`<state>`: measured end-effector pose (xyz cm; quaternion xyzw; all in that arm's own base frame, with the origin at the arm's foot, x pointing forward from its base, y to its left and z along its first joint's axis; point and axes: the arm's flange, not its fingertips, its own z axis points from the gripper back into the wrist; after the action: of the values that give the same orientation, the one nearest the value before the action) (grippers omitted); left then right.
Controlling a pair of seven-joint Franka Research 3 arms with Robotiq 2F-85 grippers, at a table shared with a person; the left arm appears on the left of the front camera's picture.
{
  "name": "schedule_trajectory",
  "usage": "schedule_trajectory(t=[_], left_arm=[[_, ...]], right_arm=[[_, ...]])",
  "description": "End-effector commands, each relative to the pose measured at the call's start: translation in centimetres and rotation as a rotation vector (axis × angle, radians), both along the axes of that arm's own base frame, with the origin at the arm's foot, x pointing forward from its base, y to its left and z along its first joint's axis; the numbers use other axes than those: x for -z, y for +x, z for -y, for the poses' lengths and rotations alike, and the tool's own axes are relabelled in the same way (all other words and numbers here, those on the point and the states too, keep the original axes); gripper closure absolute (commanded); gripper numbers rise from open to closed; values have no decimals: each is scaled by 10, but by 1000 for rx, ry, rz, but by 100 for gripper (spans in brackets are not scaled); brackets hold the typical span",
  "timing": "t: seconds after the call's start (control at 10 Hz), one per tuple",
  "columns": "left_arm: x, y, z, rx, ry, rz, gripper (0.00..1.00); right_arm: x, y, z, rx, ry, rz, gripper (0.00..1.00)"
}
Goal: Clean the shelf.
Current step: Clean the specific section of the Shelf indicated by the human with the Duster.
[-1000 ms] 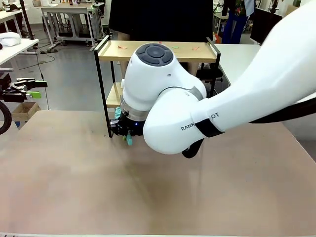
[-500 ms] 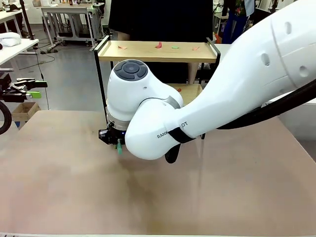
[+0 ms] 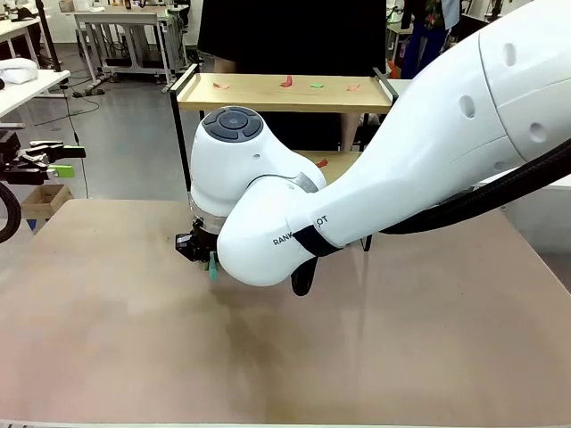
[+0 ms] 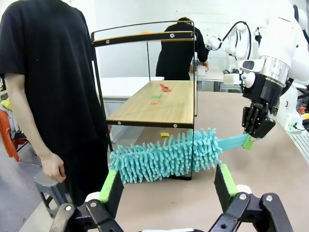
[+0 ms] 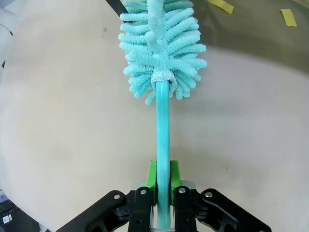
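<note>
Right claw (image 5: pixel 162 175) w/ duster (image 4: pixel 164 157) slid left since prev, beside shelf (image 3: pixel 268 92).

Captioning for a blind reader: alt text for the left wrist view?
The right gripper holds a teal duster by its handle, fluffy head at the foot of a two-tier wooden shelf. A person in black stands beside it.

The two-tier shelf (image 3: pixel 268 94) (light wooden boards, thin black frame) stands upright, coloured scraps (image 3: pixel 286 82) strewn on both boards.
</note>
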<state>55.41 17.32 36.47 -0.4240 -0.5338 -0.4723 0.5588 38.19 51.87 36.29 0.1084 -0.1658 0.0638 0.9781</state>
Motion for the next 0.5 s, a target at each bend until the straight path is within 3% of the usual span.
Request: schedule_trajectory(t=[0.0, 0.4], left_arm=[[-2, -1, 1, -1, 2, 3, 0], [-2, -1, 1, -1, 2, 3, 0]], right_arm=[[3, -1, 7, -4, -10, -11, 87], [26, -8, 19, 87, -36, 9, 87]])
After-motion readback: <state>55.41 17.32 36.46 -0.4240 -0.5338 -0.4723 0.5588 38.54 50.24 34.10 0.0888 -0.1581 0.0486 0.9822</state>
